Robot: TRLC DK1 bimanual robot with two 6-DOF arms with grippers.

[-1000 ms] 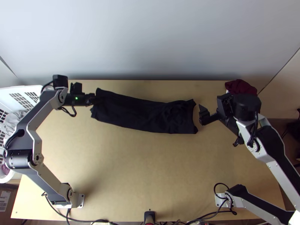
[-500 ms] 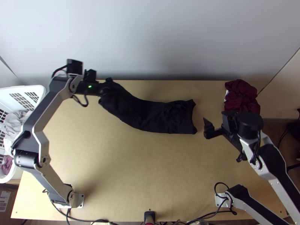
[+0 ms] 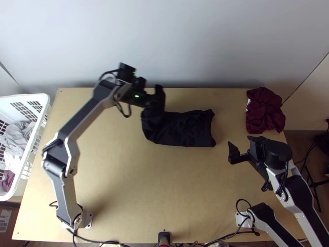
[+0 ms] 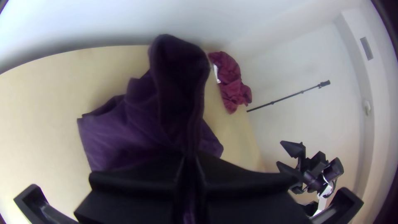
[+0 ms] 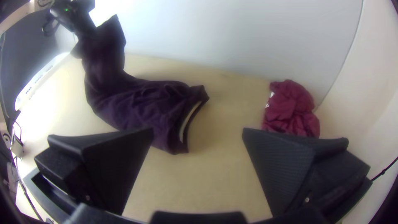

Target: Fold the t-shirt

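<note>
Blurry left claw (image 3: 158, 99), basket (image 3: 35, 136) partly beyond top view's left edge

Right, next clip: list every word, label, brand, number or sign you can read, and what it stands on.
No text is readable.
White label on the brown box, top view's lower left: too small.
White patches on the maroon cloth: too small.
Dark t-shirt: no lettering made out.

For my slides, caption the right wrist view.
Dark t-shirt, one end held up by the left gripper; maroon cloth apart.
</note>
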